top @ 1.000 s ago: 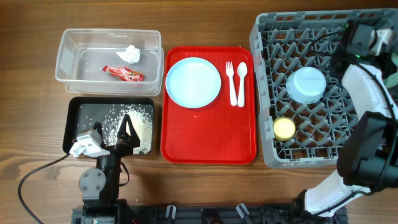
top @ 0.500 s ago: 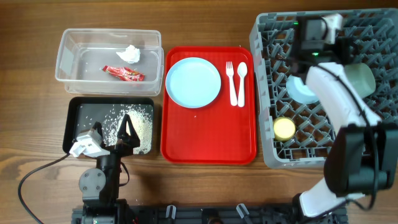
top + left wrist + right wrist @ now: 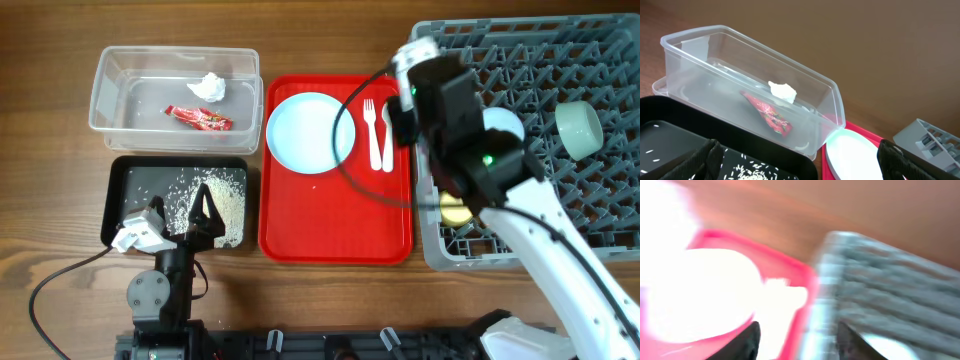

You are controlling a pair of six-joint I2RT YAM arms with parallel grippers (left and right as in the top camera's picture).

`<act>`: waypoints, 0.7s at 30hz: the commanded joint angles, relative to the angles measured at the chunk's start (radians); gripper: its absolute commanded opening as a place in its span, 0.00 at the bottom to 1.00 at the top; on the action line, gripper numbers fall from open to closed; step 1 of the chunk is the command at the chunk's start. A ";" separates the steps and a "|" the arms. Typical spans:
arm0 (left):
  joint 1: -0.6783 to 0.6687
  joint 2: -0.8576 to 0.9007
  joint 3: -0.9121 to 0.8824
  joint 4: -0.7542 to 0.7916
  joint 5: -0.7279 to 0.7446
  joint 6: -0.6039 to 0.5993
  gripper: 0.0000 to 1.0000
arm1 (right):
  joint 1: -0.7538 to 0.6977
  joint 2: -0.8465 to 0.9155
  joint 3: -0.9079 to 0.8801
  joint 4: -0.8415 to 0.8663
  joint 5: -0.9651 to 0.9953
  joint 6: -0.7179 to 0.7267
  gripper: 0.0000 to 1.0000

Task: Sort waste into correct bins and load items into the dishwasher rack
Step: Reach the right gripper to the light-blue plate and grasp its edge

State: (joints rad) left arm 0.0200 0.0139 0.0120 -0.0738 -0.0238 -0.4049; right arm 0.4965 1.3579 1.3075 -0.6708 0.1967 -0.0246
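The clear tub (image 3: 110, 95) holds the white tissue (image 3: 208, 87) and red wrapper (image 3: 198, 118). Both also show in the left wrist view: the tissue (image 3: 782, 91) and the wrapper (image 3: 767, 115). The black tray (image 3: 125, 190) holds rice scraps (image 3: 215, 195). My left gripper (image 3: 200, 215) is open and empty above that tray. The light blue plate (image 3: 311, 131), fork (image 3: 370, 130) and spoon (image 3: 388, 130) lie on the red serving tray. The grey rack (image 3: 580, 50) holds the pale green bowl (image 3: 579, 128), light blue bowl (image 3: 503, 125) and yellow cup (image 3: 457, 210). My right arm (image 3: 450, 110) is over the rack's left edge. Its gripper (image 3: 800, 342) is open and empty in a blurred view.
The red serving tray (image 3: 335, 215) lies between the bins and the rack. The right arm covers part of the rack, the blue bowl and the yellow cup. Bare wood table (image 3: 60, 260) lies at front left beside the left arm's cable.
My right arm swung left from the rack's far right corner to the rack's left edge. The pale green bowl now sits uncovered in the rack. The left arm has not moved.
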 commanded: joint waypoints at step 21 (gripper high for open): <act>0.005 -0.006 -0.006 0.003 0.009 0.005 1.00 | -0.579 -0.076 0.011 -0.123 -0.362 0.373 0.04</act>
State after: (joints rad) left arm 0.0200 0.0139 0.0120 -0.0734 -0.0238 -0.4046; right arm 0.1303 1.2961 1.3071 -0.7784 -0.1692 0.3382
